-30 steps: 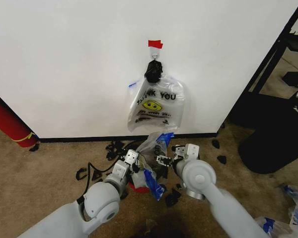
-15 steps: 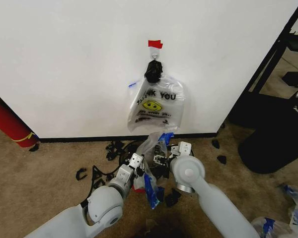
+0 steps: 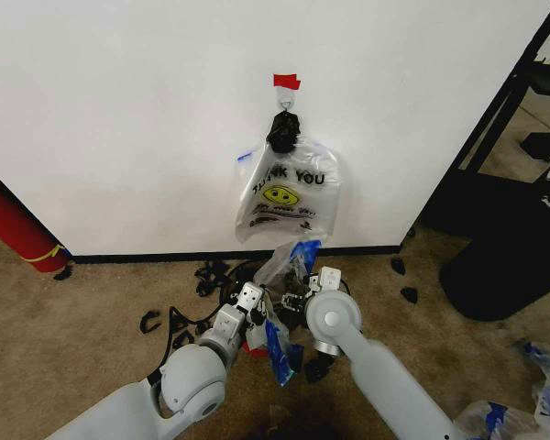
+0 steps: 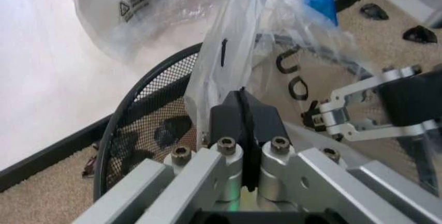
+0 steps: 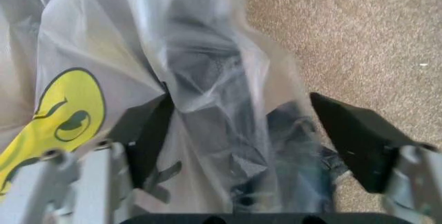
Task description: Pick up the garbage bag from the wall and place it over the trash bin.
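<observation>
The garbage bag (image 3: pixel 289 275) is off the wall (image 3: pixel 119 119) and gathered low over the trash bin (image 3: pixel 257 341), which sits on the carpet at about six o'clock from the "THANK YOU" bag (image 3: pixel 286 197) that hangs from the hook under the red tape (image 3: pixel 287 82). It looks like very thin, crinkly film: nearly weightless, limp, slippery and easy to tear, so it will sag and fold rather than hold any mouth shape of its own. My judgement is that it wants gripping at the hem of its opening, at two points on opposite sides, so the mouth can be spread and pulled down around the bin's rim; a pinch in the middle of the film would only bunch it. The left gripper (image 4: pixel 243 111) sits just above the bin's mesh wall (image 4: pixel 148 107), its two black pads pressed flat together with a pleat of the bag's film rising from between them, so it is clamped on the bag. The right gripper (image 5: pixel 252 131), at about three o'clock from the left one in the head view, has its jaws wide apart with a hanging fold of translucent film draped between them; the film brushes the space between the pads but nothing is pinched. The bag's blue printed patch (image 3: pixel 277 341) hangs beside the bin.
</observation>
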Available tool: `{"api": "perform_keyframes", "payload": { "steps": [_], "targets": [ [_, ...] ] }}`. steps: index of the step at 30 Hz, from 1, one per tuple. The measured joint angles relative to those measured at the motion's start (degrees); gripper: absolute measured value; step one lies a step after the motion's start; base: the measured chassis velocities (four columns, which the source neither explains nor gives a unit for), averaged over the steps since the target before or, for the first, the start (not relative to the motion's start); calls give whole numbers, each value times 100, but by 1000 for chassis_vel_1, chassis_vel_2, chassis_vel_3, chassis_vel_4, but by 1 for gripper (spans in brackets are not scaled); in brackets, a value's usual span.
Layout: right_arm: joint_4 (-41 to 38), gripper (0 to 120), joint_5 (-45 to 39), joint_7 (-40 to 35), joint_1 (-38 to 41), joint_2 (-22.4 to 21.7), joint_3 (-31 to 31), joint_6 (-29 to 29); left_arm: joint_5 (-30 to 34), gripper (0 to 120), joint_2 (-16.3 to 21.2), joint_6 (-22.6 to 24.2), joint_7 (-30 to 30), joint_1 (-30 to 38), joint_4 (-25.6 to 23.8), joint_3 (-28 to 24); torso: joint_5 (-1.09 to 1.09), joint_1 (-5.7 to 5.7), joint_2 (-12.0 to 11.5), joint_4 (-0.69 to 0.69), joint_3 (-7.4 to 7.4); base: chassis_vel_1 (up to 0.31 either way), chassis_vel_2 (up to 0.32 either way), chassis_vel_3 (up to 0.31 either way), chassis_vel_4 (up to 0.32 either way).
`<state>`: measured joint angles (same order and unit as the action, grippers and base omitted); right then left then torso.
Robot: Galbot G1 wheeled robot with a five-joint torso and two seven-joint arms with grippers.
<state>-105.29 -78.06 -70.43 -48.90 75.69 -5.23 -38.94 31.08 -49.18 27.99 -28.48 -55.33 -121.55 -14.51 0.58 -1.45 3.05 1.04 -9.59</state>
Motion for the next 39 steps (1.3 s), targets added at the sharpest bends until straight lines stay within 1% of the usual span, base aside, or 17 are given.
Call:
{"api": "perform_keyframes", "payload": {
  "steps": [2, 3, 4, 6, 10, 11, 13, 15, 18, 19, 20, 21, 27, 29, 34, 38, 39],
  "targets": [
    [41, 65, 31, 9, -2, 39, -6, 0, -8, 0, -5, -1, 0, -14, -13, 2, 0, 0, 0, 0, 0, 0, 0, 0, 0],
    [41, 65, 31, 9, -2, 39, -6, 0, -8, 0, -5, -1, 0, -14, -13, 2, 0, 0, 0, 0, 0, 0, 0, 0, 0],
    [60, 62, 49, 13, -2, 55, -7, 0, -12, 0, -6, -1, 0, -20, -20, 2, 0, 0, 0, 0, 0, 0, 0, 0, 0],
    [104, 51, 95, 24, -2, 88, -9, 7, -22, 0, 0, -2, 0, -33, -37, 9, 0, 0, 0, 0, 0, 0, 0, 0, 0],
    [134, 34, 153, 40, -9, 146, -9, 39, -44, 0, 15, -15, 1, -49, -40, 44, 0, 0, 0, 0, 0, 0, 0, 0, 0],
    [134, 34, 153, 40, -9, 146, -9, 39, -44, 0, 15, -15, 1, -49, -40, 44, 0, 0, 0, 0, 0, 0, 0, 0, 0],
    [134, 28, 178, 47, -17, 166, -8, 57, -59, 0, 19, -25, 2, -51, -40, 60, 0, 0, 0, 0, 0, 0, 0, 0, 0],
    [134, 18, 212, 62, -27, 180, -4, 84, -100, 0, 32, -46, 11, -52, -39, 79, 0, 0, 0, 0, 0, 0, 0, 0, 0],
    [121, 7, 248, 110, -66, 190, 28, 126, -160, 0, 54, -85, 50, -52, -31, 126, 0, 0, 0, 0, 0, 0, 0, 0, 0],
    [121, 7, 248, 110, -66, 190, 28, 126, -160, 0, 54, -85, 50, -52, -31, 126, 0, 0, 0, 0, 0, 0, 0, 0, 0],
    [112, 1, 279, 149, -86, 192, 37, 151, -163, 0, 60, -93, 57, -52, -31, 143, 0, 0, 0, 0, 0, 0, 0, 0, 0],
    [104, 0, 312, 193, -108, 195, 46, 180, -163, 0, 70, -99, 64, -52, -36, 155, 0, 0, 0, 0, 0, 0, 0, 0, 0],
    [-21, 0, 618, 553, -243, 195, 123, 368, -147, 0, 104, -107, 77, -69, -110, 240, -1, 0, 0, -1, 0, 0, 0, 0, 0],
    [-125, 0, 893, 839, -371, 172, 239, 493, -83, 0, 144, -107, 77, -80, -177, 342, 0, 0, 0, 0, 0, 0, 0, 0, 0],
    [-396, 0, 1228, 1384, -755, 89, 664, 755, 156, 0, 299, -66, 62, -141, -390, 632, 0, 0, 0, 0, 0, 0, 0, 0, 0],
    [-573, 0, 1291, 1629, -954, 50, 904, 794, 262, 0, 394, -53, 53, -206, -511, 786, -1, 0, 0, 1, 0, 0, 0, 0, 0],
    [-707, 0, 1321, 1809, -1089, 31, 1046, 821, 342, 0, 465, -40, 45, -244, -594, 891, -1, 0, 0, 1, 0, 0, 0, 0, 0]
  ]
}}
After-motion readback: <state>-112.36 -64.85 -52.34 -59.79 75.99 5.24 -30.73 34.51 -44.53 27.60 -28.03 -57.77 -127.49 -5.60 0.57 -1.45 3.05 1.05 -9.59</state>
